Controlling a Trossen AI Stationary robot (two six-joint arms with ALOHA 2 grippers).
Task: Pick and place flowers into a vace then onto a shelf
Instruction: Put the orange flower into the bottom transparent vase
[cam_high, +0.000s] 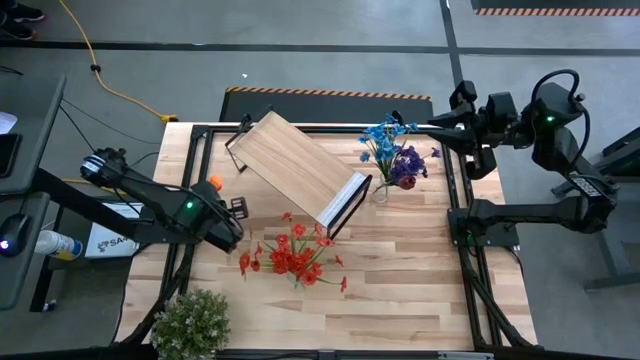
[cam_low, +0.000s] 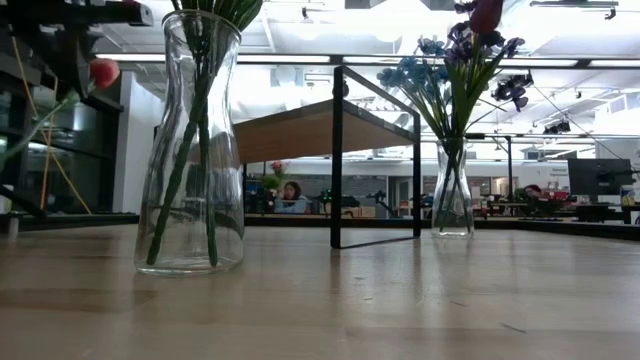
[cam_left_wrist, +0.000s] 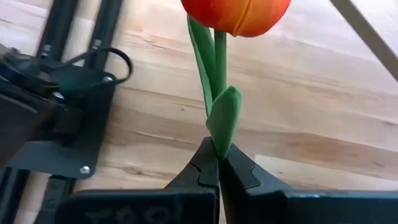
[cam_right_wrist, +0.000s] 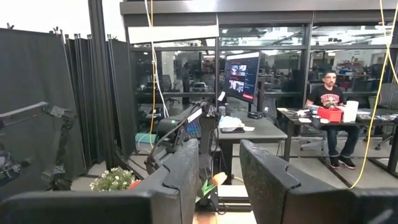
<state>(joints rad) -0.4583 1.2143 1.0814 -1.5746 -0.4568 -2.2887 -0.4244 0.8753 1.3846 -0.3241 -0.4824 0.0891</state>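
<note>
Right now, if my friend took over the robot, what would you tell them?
Left gripper: shut on an orange flower, held above the table's left side.
Right gripper: open, empty, raised by the table's far right edge.
Done: red flowers stand in the near vase; blue and purple flowers in the far vase beside the shelf.
Left: vase the orange flower, then load the shelf.
</note>
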